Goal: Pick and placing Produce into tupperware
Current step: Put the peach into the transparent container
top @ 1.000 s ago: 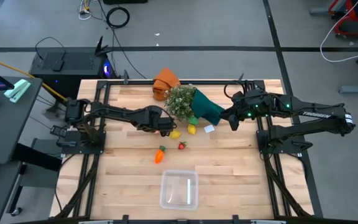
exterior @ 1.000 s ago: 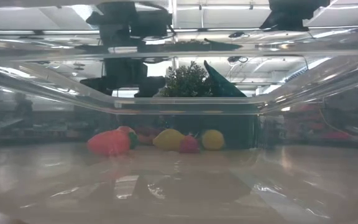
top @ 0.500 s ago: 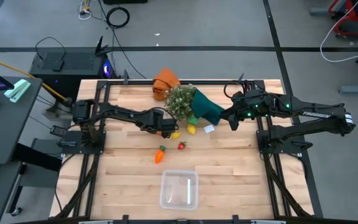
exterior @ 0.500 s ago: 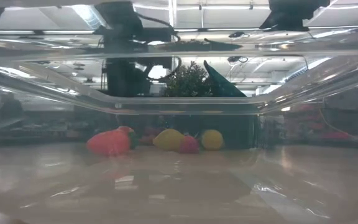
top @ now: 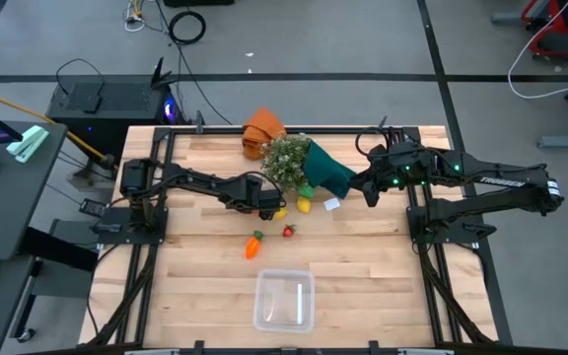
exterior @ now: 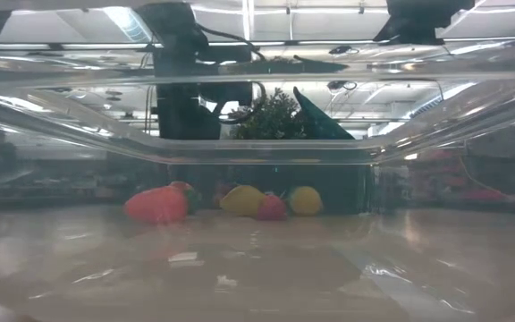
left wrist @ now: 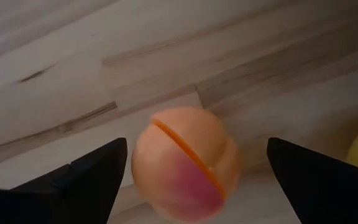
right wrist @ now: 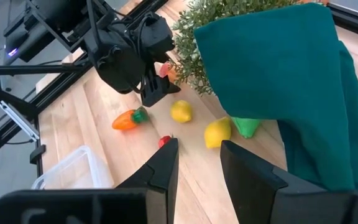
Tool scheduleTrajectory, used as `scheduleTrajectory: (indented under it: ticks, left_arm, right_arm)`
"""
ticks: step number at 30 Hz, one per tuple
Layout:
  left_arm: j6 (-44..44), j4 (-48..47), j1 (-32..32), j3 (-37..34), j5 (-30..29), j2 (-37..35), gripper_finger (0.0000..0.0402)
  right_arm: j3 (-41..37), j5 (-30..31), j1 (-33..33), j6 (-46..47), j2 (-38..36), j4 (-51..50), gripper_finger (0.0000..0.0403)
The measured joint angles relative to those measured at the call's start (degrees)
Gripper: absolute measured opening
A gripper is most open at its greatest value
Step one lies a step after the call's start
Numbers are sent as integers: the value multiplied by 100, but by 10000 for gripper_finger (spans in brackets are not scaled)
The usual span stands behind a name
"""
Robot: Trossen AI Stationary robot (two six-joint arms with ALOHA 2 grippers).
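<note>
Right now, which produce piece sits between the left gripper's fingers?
The peach: pink-orange with a seam, it lies on the table between the open fingers of the left gripper. The lemons, carrot and berry lie clear of it.

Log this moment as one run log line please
left hand: open, straddling peach on table | right hand: waiting beside teal-wrapped plant | tupperware: empty | phase: pre-grasp

Two arms, dark, jointed segments. Left hand (top: pixel 267 204): black, blocky housing, two flat dark fingers (left wrist: pixel 86 180) tapering to wedges. Right hand (top: pixel 361 187): same black build; small green lights glow on its wrist, white lettering along the forearm link.
</note>
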Motion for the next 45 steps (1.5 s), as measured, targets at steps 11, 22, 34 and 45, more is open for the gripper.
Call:
scheduleTrajectory:
  ticks: [11, 22, 34, 45]
  left_arm:
    - [165, 15, 33, 0, -37, 0, 307]
    - [260, 16, 31, 4, -46, 0, 249]
    - [402, -20, 24, 4, 75, -423, 254]
    - [525, -126, -209, 4, 529, -1510, 258]
  right_arm:
    - [0, 0, 0, -3, 1, 0, 86]
    - [0, 0, 0, -2, 2, 0, 84]
    - [0, 2, 0, -2, 2, 0, 85]
    - [0, 2, 0, -2, 2, -4, 85]
